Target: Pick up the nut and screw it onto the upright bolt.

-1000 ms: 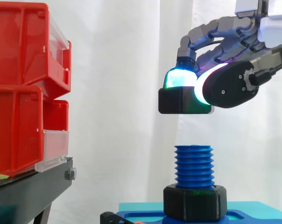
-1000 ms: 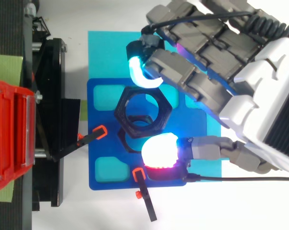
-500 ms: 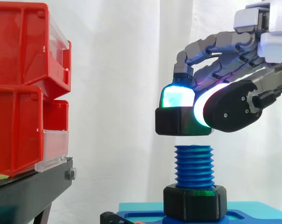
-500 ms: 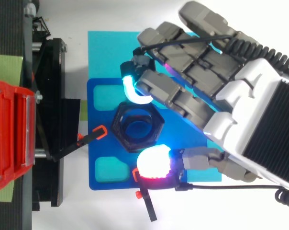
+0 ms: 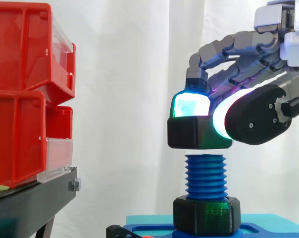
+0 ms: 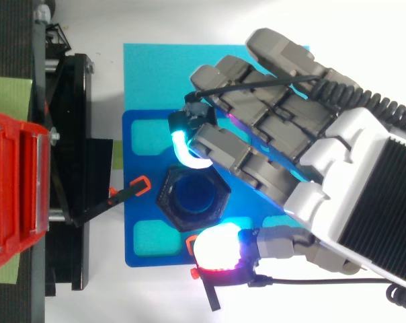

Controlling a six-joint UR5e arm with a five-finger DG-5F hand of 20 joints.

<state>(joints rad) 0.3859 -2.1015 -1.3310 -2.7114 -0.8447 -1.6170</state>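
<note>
We've got the glowing fingertips (image 5: 190,105) curled in, pinching the black hex nut (image 5: 196,133) from 2 sides, thumb pad opposite. The hand (image 6: 277,134) holds it level, centred on the upright blue bolt (image 5: 206,176) just above its top thread; it's not caught yet. Red bins (image 5: 21,94) sit well apart.

Left — bins (image 5: 25,89) on stand (image 5: 30,203); right — nut (image 5: 199,133) in hand (image 5: 256,116), directly over upright bolt (image 5: 205,176).
</note>
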